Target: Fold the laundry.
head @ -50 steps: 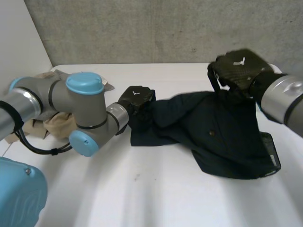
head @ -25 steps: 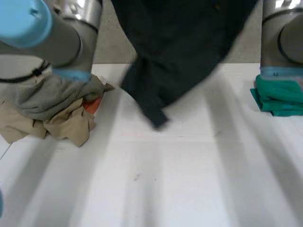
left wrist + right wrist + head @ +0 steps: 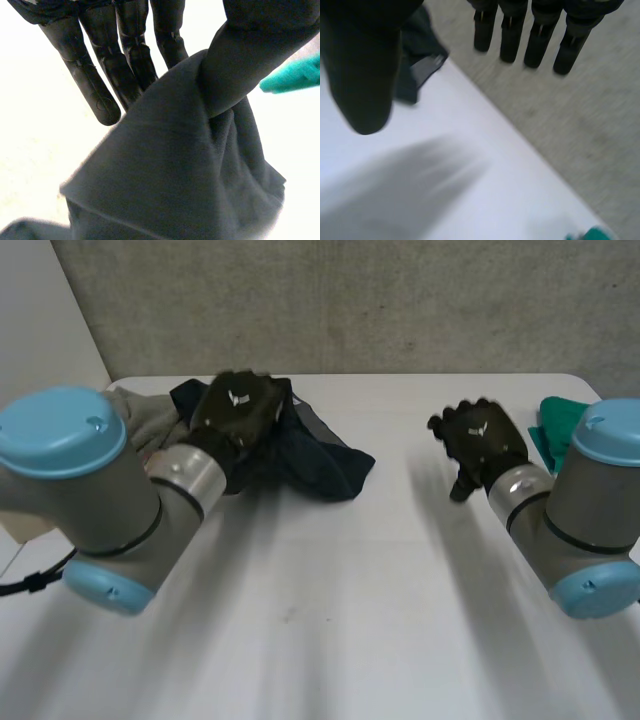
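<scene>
Bunching is the likeliest fault: the dark garment (image 3: 320, 460), hanging in the air just beside the pile of unfolded laundry (image 3: 150, 418), is pinched, it seems, between thumb and straight fingers (image 3: 95, 90) of the left hand (image 3: 238, 408), and could be dragged into that pile. The right hand (image 3: 482, 440) is spread, empty. Counted: one dark garment, one pile, one folded green cloth (image 3: 555, 420).
</scene>
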Action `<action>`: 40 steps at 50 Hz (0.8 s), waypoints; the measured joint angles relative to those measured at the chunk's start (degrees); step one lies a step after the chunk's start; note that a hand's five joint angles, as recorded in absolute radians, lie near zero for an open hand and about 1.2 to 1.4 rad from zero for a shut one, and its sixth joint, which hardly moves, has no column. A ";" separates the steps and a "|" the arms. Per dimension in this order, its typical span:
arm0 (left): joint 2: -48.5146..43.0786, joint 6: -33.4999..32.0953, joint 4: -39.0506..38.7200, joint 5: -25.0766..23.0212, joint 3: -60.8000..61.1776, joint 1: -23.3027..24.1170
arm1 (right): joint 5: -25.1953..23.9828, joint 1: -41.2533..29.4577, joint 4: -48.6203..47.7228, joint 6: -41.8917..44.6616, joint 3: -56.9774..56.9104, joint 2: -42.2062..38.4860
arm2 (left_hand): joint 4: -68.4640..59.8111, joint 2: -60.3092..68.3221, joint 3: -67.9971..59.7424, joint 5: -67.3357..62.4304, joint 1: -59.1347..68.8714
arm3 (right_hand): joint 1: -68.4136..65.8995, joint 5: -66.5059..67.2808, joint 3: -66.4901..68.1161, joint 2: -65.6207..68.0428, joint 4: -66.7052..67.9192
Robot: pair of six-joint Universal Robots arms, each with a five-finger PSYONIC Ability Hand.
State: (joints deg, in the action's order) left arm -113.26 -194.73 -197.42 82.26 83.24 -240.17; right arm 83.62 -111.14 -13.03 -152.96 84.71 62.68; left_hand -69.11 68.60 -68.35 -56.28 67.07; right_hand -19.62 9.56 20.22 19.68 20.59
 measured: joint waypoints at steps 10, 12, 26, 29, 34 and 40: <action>5.04 -5.00 3.77 0.13 1.35 1.99 | 0.44 -0.66 3.27 -16.75 0.01 -1.36 | 0.00 0.00 0.00 0.00 0.00 | 6.57 -7.11 -8.33 -7.26 -8.54; 6.00 -4.88 4.23 0.26 0.74 2.65 | 0.43 -1.20 3.07 -23.42 -0.51 -2.06 | 0.00 0.00 0.00 0.00 0.00 | 6.57 -7.14 -8.33 -7.26 -8.54; 11.59 -2.19 8.11 0.78 -1.87 7.37 | 2.25 -8.67 1.71 -31.35 -15.88 -19.11 | 0.00 0.00 0.00 0.00 0.00 | 0.15 -0.92 -2.11 -1.30 -2.36; 12.75 -1.32 8.56 0.78 -1.74 7.47 | 3.13 -8.87 1.67 -30.32 -18.71 -21.84 | 0.00 0.00 0.00 0.00 0.00 | -22.59 20.87 21.30 22.74 19.72; 15.32 0.21 9.04 0.73 -1.10 6.95 | 5.65 -8.01 0.84 -27.26 -20.40 -21.47 | 0.00 0.00 0.00 0.00 0.00 | -44.48 46.28 47.29 47.69 47.27; 16.78 0.28 12.43 0.52 -0.64 2.88 | 3.20 -2.20 2.36 -12.39 -13.22 -1.48 | 0.00 0.00 0.00 0.00 0.00 | -44.48 46.47 47.63 47.69 47.46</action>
State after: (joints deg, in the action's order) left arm -96.47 -194.45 -184.99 82.79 82.60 -237.29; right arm 86.82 -113.34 -10.67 -165.35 71.50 61.20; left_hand -69.11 68.60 -68.36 -56.28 67.07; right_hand -64.10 56.04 67.85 67.37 68.05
